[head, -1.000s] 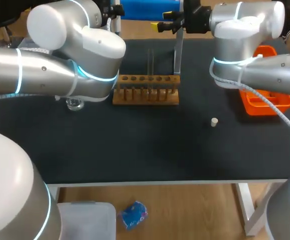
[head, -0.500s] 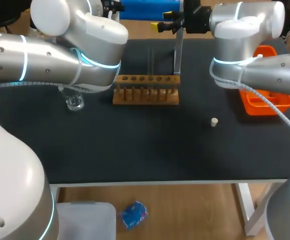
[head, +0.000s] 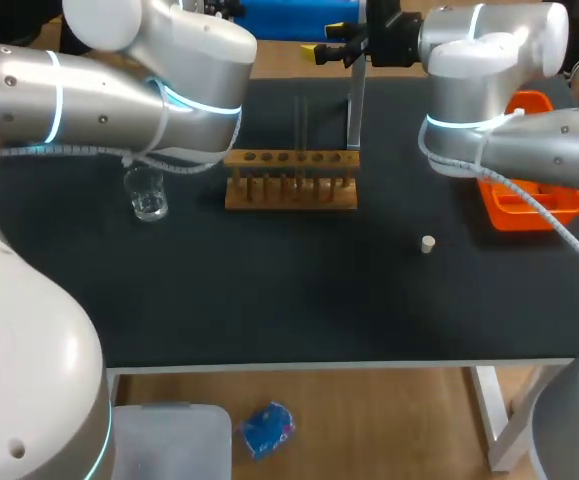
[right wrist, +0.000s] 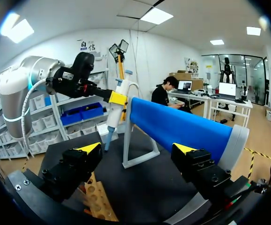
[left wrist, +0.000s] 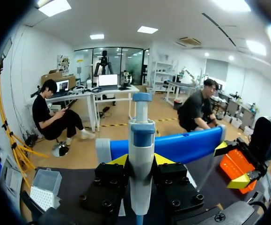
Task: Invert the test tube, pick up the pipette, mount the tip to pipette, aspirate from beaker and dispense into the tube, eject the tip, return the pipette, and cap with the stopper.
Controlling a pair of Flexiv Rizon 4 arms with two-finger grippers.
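Note:
My left gripper (left wrist: 140, 161) is shut on the white and blue pipette (left wrist: 141, 140), held upright at the table's back left; the right wrist view shows that gripper (right wrist: 118, 98) with the pipette (right wrist: 113, 123) hanging below it. In the head view it is mostly hidden behind the left arm. My right gripper (head: 331, 50) (right wrist: 137, 149) stands open and empty beside the blue bar (right wrist: 177, 126) of the stand. A clear tube (head: 302, 120) stands upright in the wooden rack (head: 291, 182). The glass beaker (head: 147, 195) sits left of the rack. The small stopper (head: 427, 243) lies on the mat.
An orange tray (head: 529, 205) sits at the right edge under my right arm. A white tip box (left wrist: 44, 187) stands at the back left. The stand's post (head: 354, 100) rises behind the rack. My right gripper (left wrist: 238, 164) shows beside the blue bar (left wrist: 182, 145).
My left arm has swung back and away from the rack, uncovering the beaker. The right arm has not moved.

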